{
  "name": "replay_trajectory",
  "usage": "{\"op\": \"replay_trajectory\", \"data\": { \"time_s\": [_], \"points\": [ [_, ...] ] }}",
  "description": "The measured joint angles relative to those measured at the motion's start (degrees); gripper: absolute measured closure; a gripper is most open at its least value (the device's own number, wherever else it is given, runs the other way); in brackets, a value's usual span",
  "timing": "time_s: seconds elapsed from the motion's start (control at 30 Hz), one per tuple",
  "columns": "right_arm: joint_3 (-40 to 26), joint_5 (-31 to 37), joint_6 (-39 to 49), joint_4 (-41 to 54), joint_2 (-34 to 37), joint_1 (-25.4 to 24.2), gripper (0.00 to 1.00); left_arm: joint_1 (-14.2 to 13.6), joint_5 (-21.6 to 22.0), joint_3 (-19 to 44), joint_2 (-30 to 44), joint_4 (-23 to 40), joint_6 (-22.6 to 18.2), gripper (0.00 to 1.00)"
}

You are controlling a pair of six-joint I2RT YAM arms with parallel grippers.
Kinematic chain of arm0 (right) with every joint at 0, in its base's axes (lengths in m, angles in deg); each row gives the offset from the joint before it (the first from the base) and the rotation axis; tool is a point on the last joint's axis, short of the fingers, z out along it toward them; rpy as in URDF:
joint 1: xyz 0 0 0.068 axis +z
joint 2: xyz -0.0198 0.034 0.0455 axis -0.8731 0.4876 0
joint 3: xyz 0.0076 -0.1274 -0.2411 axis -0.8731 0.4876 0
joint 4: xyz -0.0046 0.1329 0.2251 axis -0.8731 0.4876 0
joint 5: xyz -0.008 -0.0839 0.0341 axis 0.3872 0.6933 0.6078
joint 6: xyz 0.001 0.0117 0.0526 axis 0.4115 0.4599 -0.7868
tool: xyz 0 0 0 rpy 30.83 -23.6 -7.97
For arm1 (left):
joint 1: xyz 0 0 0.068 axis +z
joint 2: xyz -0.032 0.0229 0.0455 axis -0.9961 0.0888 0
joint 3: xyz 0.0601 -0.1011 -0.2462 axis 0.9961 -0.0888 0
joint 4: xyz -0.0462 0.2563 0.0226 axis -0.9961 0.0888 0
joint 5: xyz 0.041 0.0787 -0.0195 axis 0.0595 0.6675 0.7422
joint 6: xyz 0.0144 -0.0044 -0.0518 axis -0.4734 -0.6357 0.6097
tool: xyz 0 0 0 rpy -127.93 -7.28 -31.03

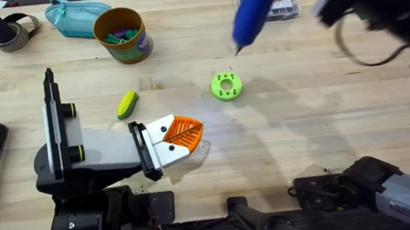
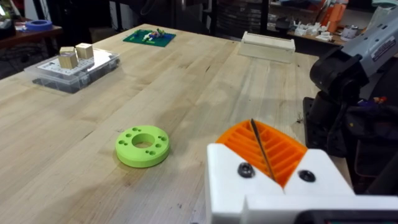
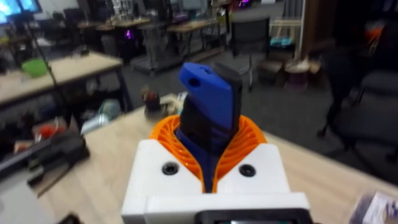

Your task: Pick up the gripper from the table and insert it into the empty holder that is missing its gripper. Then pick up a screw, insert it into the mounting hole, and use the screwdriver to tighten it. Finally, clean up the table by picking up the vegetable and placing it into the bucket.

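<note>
Right pincer [image 3: 208, 155] clamps one screwdriver [image 1: 255, 6]; left pincer [image 1: 181, 136] together — one vegetable [image 1: 127, 104], one bucket [image 1: 122, 34].

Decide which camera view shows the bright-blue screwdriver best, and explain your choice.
The overhead view: the bright-blue cylindrical-handled screwdriver appears along its handle down to the thin dark shaft, tilted above the wooden table. The right wrist view shows the handle's end clamped in the right gripper.
</note>
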Motion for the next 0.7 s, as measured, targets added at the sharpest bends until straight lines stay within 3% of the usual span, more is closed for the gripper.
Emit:
{"op": "replay_trajectory", "data": {
  "time_s": [0.2,0.23,0.4,0.5,0.7],
  "points": [
    [2.75,-1.95,-0.91,-4.48,3.38,1.35,0.954,0.0,-0.01,0.0,0.11,-0.13,0.02,0.987],
    [2.76,-6.16,-1.5,-10.61,6.52,2.28,0.954,0.0,-0.03,0.0,0.11,-0.13,0.03,0.987],
    [1.98,-14.03,-3.52,-18.7,12.56,2.47,0.955,0.0,-0.02,0.0,0.11,-0.13,0.03,0.987],
    [-0.39,-19.63,-5.34,-21.42,17.4,2.47,0.955,0.0,-0.02,0.0,0.11,-0.13,0.02,0.987],
    [-11.12,-31.41,-8.38,-22.49,28.01,2.57,0.955,0.0,-0.02,0.0,0.11,-0.13,0.01,0.987]
  ]
}}
